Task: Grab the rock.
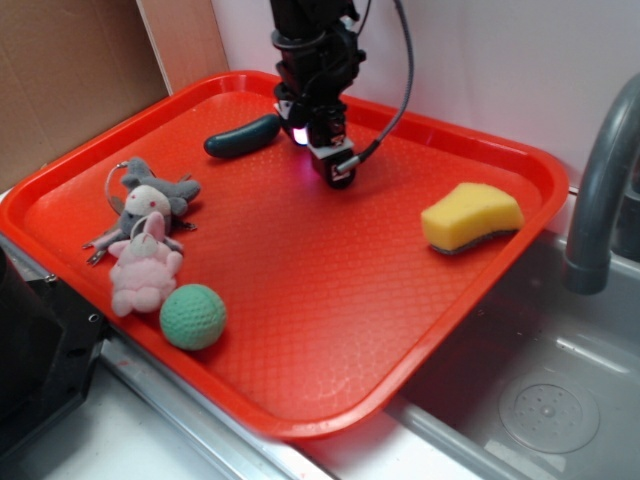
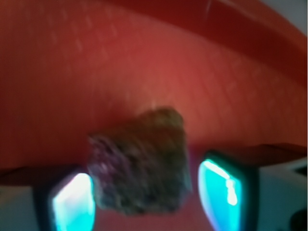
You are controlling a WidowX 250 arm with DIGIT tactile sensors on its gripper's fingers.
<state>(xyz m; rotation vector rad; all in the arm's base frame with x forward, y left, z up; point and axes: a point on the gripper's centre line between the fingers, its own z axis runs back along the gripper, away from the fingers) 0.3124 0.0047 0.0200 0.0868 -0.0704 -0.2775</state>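
- The black robot gripper (image 1: 335, 172) hangs low over the far part of a red plastic tray with a fine textured surface (image 1: 330, 300), its tip close to the tray floor.
- In the wrist view a small, rough, lumpy brown-grey rock (image 2: 139, 161) sits between the two glowing cyan finger pads (image 2: 72, 202). A red gap shows between the rock and the right pad; on the left the stone overlaps the pad's edge — I cannot tell whether the jaws are pressing it or merely flanking it.
- In the exterior view the rock is hidden by the gripper.
- Just left of the gripper lies a smooth dark green pickle-shaped object (image 1: 243, 137).
- Further left and nearer the camera: a grey plush mouse (image 1: 150, 203), a pink plush bunny (image 1: 143, 268) and a green dimpled ball (image 1: 193, 316).
- Well to the right rests a yellow sponge wedge (image 1: 471, 216).
- The tray bridges a steel sink basin (image 1: 545, 390) — a grey tap (image 1: 600, 180) rises at the right, a white wall (image 1: 500, 60) behind.
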